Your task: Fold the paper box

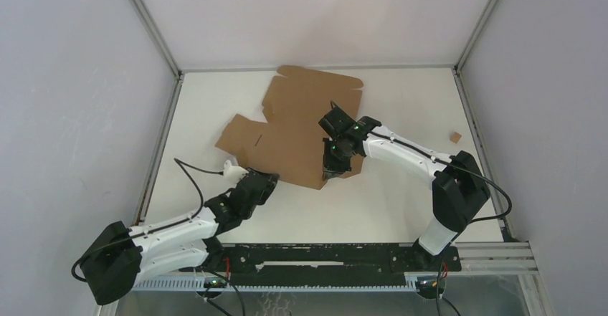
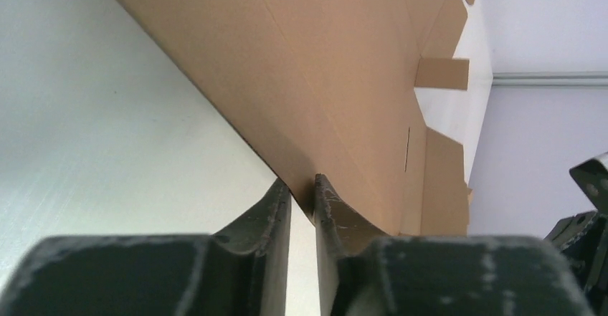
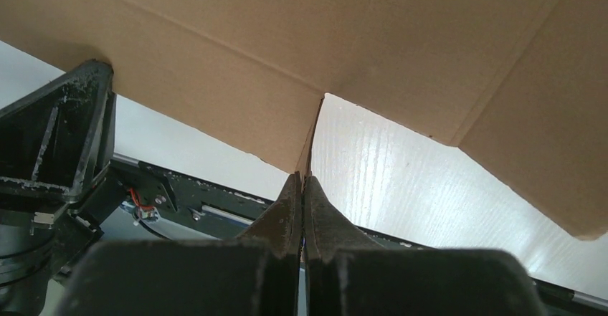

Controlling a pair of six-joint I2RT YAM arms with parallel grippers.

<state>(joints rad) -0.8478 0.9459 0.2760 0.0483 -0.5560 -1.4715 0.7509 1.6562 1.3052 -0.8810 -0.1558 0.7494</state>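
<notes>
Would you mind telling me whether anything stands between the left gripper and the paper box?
Nothing visible does. The left gripper sits astride the paper box's near edge, with a finger on either side of the cardboard and only the table surface beside them.

A white table [image 1: 401, 208] is spread beneath the left gripper [image 1: 271, 180] and the right gripper [image 1: 331, 175]. A tiny brown cardboard scrap [image 1: 455, 137] is seen lying on it, well to the right of the right gripper and near the table's right edge. Grey walls [image 1: 72, 79] are set around, well apart from both grippers, with aluminium posts [image 1: 147, 22] at the far corners. A black rail [image 1: 323, 255] is mounted along the near edge, behind both grippers. In the right wrist view it is seen past the right gripper, with red wires [image 3: 143, 203] beside it. A slotted strip [image 1: 287, 284] is fixed nearer still.
</notes>
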